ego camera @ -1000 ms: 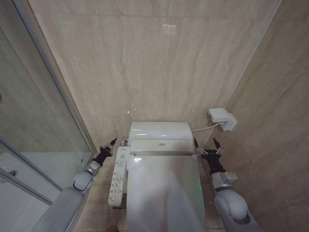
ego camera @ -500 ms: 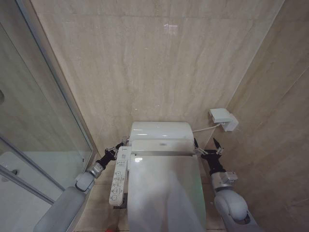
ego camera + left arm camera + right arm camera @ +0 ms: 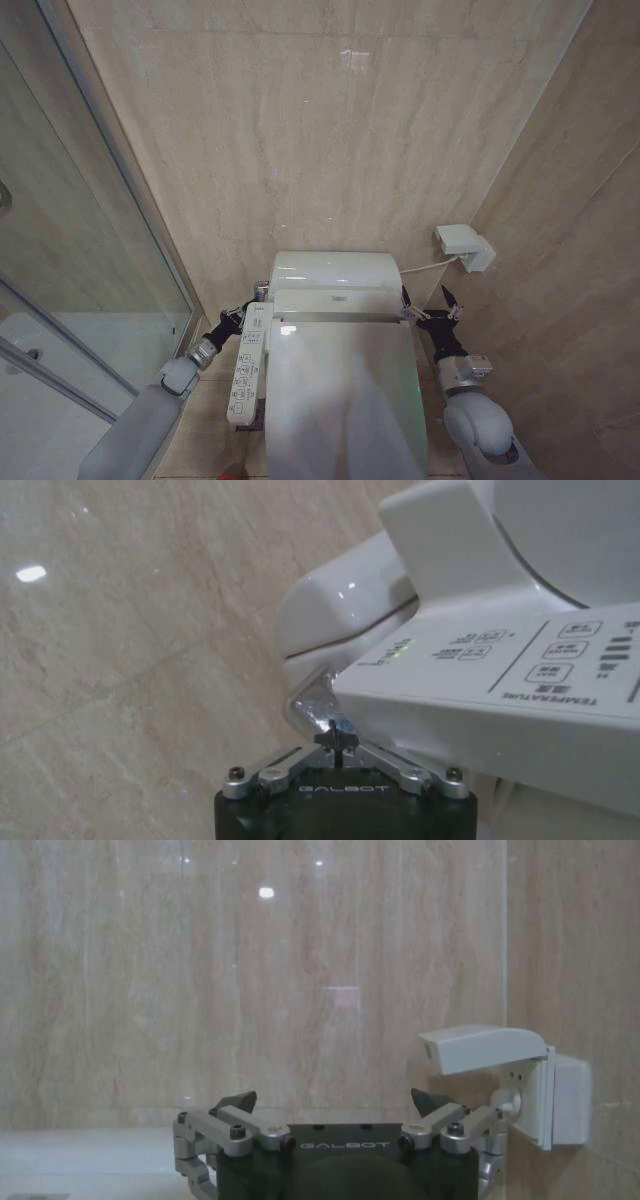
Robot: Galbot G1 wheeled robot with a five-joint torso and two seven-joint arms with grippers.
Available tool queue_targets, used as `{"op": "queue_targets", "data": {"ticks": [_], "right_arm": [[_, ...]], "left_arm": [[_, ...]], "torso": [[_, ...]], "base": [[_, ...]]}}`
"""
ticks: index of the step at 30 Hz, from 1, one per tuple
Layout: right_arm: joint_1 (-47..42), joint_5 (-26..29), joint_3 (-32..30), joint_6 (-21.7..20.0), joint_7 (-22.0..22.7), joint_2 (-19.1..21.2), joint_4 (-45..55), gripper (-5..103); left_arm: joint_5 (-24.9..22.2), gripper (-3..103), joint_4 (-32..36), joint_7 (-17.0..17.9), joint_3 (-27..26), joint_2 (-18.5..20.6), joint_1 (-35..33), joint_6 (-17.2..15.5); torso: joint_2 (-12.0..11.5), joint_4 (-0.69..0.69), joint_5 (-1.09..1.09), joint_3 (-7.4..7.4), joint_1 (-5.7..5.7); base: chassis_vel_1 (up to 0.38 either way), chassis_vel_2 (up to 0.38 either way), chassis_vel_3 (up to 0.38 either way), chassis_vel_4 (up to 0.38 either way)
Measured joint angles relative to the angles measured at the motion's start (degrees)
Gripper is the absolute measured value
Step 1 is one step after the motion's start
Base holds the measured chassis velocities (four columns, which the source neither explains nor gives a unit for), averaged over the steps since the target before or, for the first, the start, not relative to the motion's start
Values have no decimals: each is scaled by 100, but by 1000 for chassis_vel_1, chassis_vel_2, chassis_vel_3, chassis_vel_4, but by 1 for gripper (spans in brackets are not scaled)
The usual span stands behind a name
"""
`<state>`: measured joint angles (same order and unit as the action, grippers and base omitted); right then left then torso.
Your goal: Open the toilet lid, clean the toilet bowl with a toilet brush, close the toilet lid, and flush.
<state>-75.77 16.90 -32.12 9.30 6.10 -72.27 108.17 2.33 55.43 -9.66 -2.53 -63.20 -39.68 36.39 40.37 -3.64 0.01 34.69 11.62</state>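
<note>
The toilet lid point(image 3: 340, 400) lies flat and closed, hiding the toilet bowl beneath it. A long white button panel point(image 3: 247, 365) point(image 3: 520, 682) runs along the toilet's left side. At the back end of that panel my left gripper point(image 3: 244, 314) point(image 3: 337, 739) is shut, its tips touching a chrome lever point(image 3: 315, 703) under the toilet's rear unit point(image 3: 330, 272). On the other side, my right gripper point(image 3: 428, 303) point(image 3: 333, 1104) hangs open by the lid's back right corner, holding nothing. The toilet brush is out of view.
A glass shower screen point(image 3: 70, 260) closes off the left side. Beige tiled walls stand behind and to the right. A white wall socket box point(image 3: 461, 246) point(image 3: 500, 1080) with a cable sits just above my right gripper. A red speck point(image 3: 237, 470) shows on the floor.
My left gripper has moved inward from beside the panel to the chrome lever at the toilet's back left corner, and its fingers have stayed shut. The right arm has stayed put.
</note>
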Motion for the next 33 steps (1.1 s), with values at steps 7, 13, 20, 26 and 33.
{"op": "queue_targets", "data": {"ticks": [7, 13, 20, 26, 33], "right_arm": [[0, 0, 0, 0, 0, 0, 0, 100], [0, 0, 0, 0, 0, 0, 0, 100], [0, 0, 0, 0, 0, 0, 0, 100], [0, 0, 0, 0, 0, 0, 0, 100], [0, 0, 0, 0, 0, 0, 0, 100]], "left_arm": [[8, 0, -65, -14, 51, -35, 57, -1], [7, 0, -75, -16, 45, -33, 66, 7], [1, 0, -69, -14, 32, -29, 66, 10], [-1, 0, -67, -10, 26, -47, 68, 6], [-6, 0, -27, 11, -40, -40, -5, 2]], "torso": [[-1, -6, -1, 2, 2], [-1, -6, -2, 1, 2], [-1, -4, -3, 0, 1], [-1, -2, -2, 0, 1], [0, -6, -2, -1, 1]], "base": [[0, 0, 0, 0], [0, 0, 0, 0], [0, 0, 0, 0], [0, 0, 0, 0], [0, 0, 0, 0]]}}
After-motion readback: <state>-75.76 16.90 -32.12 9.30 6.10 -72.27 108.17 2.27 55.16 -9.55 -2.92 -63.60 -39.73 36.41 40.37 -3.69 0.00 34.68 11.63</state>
